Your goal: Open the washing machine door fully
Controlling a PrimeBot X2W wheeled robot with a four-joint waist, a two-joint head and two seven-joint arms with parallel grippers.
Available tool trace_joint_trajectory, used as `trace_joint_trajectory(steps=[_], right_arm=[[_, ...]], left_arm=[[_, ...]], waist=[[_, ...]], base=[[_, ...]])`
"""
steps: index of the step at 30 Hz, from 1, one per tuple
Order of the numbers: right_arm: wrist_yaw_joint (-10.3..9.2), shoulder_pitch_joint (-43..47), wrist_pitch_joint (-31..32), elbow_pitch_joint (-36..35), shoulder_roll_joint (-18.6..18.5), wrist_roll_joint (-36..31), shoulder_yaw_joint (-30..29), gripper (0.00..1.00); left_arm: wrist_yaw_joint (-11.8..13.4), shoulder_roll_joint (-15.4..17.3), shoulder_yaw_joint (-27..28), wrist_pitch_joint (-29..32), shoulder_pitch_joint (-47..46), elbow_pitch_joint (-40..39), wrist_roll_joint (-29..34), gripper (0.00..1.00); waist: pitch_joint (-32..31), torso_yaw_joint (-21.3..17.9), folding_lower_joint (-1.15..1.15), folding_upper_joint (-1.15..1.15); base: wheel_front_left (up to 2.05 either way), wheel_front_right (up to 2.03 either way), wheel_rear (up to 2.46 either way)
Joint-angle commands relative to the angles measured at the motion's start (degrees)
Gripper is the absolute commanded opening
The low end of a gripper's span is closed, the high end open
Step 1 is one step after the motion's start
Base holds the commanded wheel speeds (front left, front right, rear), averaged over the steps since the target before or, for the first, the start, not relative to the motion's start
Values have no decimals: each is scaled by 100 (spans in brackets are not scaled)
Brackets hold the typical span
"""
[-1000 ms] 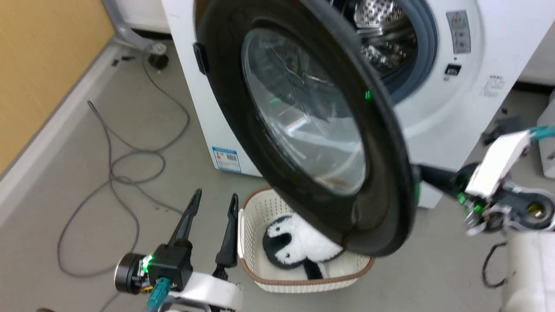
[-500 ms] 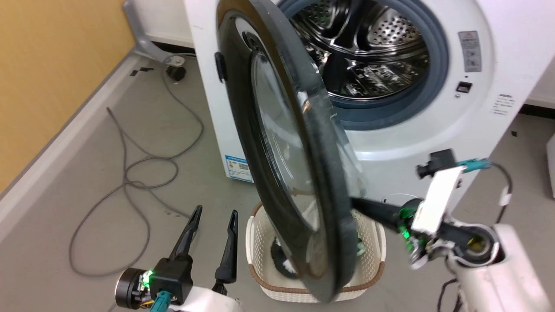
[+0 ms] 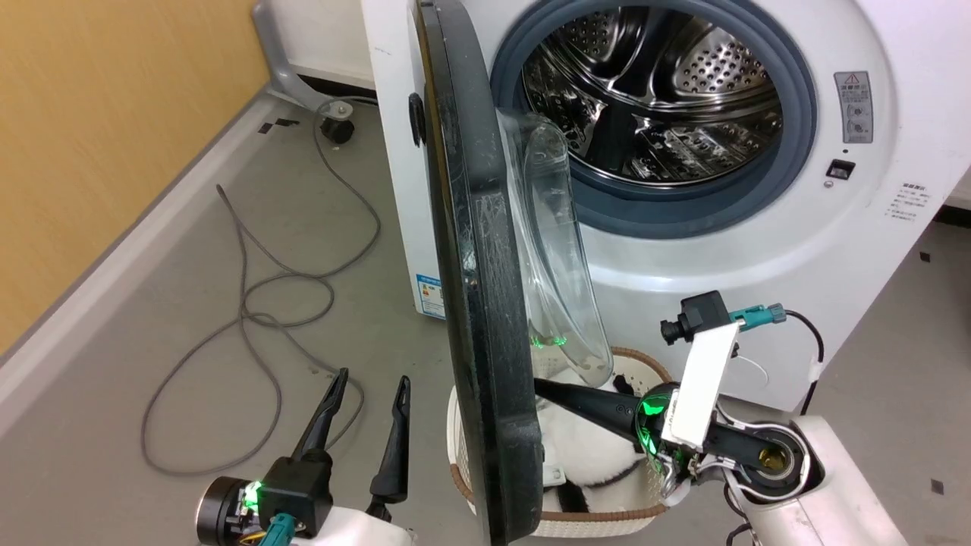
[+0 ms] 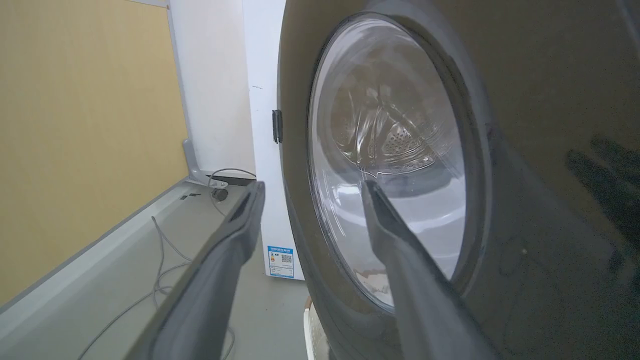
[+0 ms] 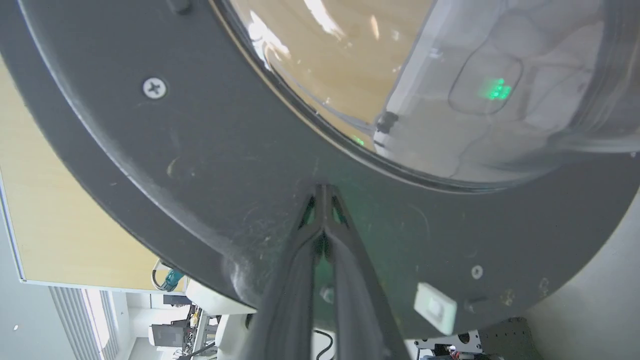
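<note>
Since the washing machine door (image 3: 485, 303) stands edge-on, half swung from the washing machine (image 3: 758, 265), it should move as a stiff, heavy hinged slab — glossy, so slippery; the right gripper (image 5: 324, 192) (fingers pinched together) bears on its dark inner rim (image 5: 225, 200), off the fragile glass bowl (image 3: 554, 250); the left gripper (image 3: 373, 376) hangs spread wide.

Bright even light, faint glare, close surfaces perhaps blurred

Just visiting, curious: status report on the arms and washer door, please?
Right gripper shut, tips on inner rim of washing machine door. Left gripper open, clear of it. Door roughly half open. Basket with plush toy under its lower edge.
</note>
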Motion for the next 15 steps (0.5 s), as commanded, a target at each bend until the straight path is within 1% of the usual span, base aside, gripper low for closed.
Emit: trace_joint_trajectory(steps=[1, 6, 9, 12, 15], right_arm=[[6, 85, -77, -52, 23, 37, 1, 0], [6, 151, -314, -196, -50, -125, -186, 0], [6, 215, -600, -478, -232, -429, -281, 0], [6, 370, -930, -812, -321, -541, -469, 0], [6, 498, -1445, -1356, -641, -1083, -491, 0]], left_arm=[[-5, 8, 26, -32, 87, 12, 33, 100], [15, 8, 91, -32, 147, 18, 37, 100], [15, 8, 148, -32, 175, 10, 37, 100], [3, 13, 242, -32, 173, 16, 31, 100], [-8, 35, 382, -32, 148, -9, 15, 100]], waist=[[-16, 4, 0, 0], [-91, -77, 0, 0], [-114, -189, 0, 0], [-155, -319, 0, 0], [-164, -441, 0, 0]], base=[[0, 0, 0], [0, 0, 0], [0, 0, 0], [0, 0, 0], [0, 0, 0]])
